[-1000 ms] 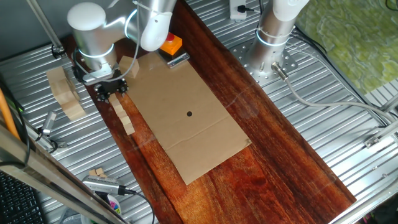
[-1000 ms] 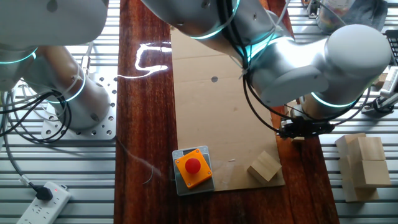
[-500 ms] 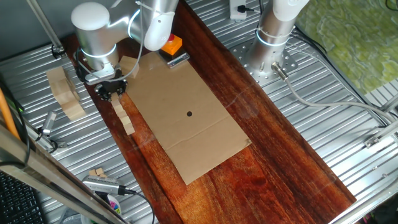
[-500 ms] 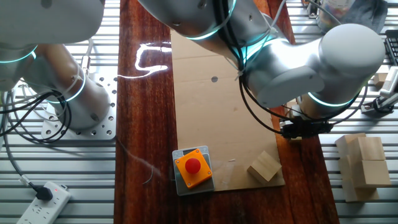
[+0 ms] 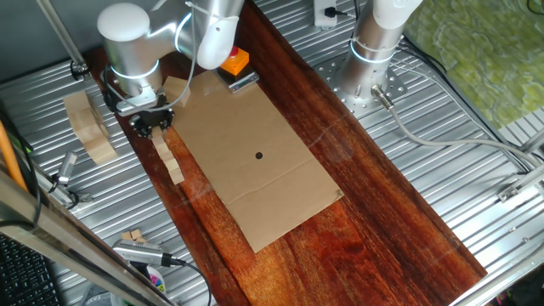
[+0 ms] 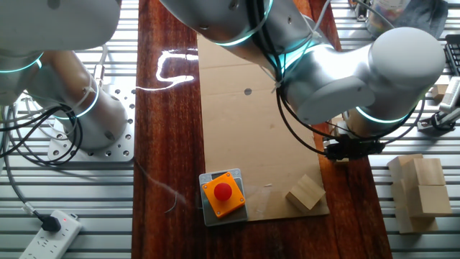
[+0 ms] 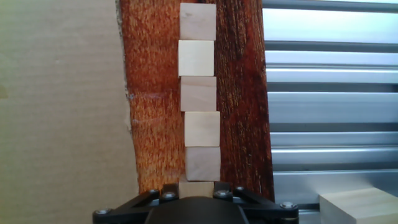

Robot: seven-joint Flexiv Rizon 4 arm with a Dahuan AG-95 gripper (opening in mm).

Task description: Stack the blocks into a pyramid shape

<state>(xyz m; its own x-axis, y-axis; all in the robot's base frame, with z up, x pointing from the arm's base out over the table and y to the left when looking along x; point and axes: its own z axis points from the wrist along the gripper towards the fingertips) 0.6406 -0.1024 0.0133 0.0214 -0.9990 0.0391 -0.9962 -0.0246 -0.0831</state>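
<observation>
Nothing is changing since half a second ago: the gripper (image 5: 151,124) is staying where it moved to from a second back, low over the near end of the row of blocks (image 7: 200,99). The blocks are lying end to end on the bench (image 5: 340,195), beside the cardboard sheet (image 5: 255,153). Whether the gripper is spread or pinching, I cannot tell.

An orange box with a red button (image 6: 222,193) sits at the cardboard sheet's (image 6: 251,137) corner, near a wood chunk (image 6: 307,192).
</observation>
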